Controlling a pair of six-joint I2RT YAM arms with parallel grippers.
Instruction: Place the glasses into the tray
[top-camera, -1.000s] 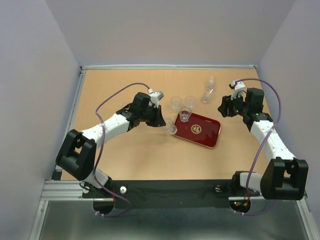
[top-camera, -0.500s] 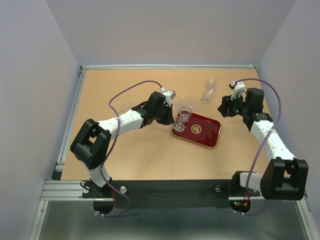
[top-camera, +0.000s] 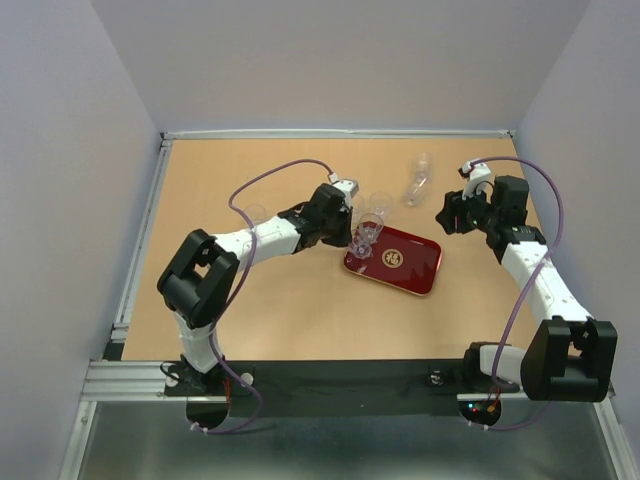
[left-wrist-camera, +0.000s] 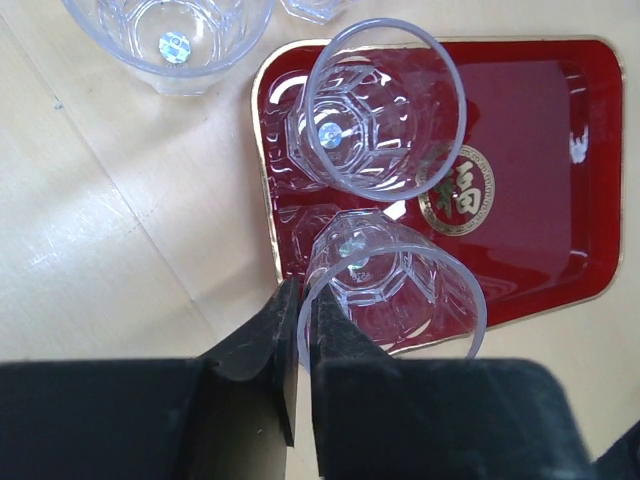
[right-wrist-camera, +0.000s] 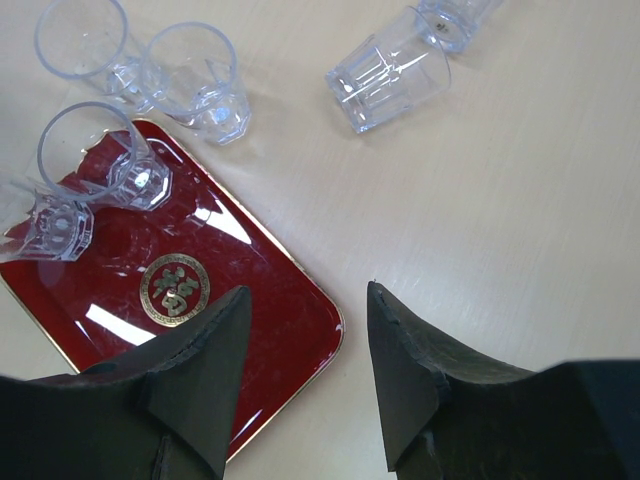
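The dark red tray (top-camera: 405, 265) with its gold emblem (left-wrist-camera: 460, 190) lies right of centre. One clear glass (top-camera: 371, 228) stands upright in the tray's far left corner and also shows in the left wrist view (left-wrist-camera: 380, 110). My left gripper (top-camera: 356, 247) (left-wrist-camera: 298, 296) is shut on the rim of a second glass (left-wrist-camera: 395, 290), held over the tray's near left corner, beside the first. My right gripper (top-camera: 446, 214) (right-wrist-camera: 305, 292) is open and empty, hovering past the tray's right end.
Two upright glasses (right-wrist-camera: 80, 40) (right-wrist-camera: 195, 80) stand on the table just beyond the tray. Two more (right-wrist-camera: 390, 70) (right-wrist-camera: 455, 15) lie on their sides at the back right. One glass (top-camera: 253, 213) stands beyond my left arm. Walls ring the table.
My left gripper has carried its glass to the right, from the table beside the tray to over the tray's left corner. The right arm has not moved.
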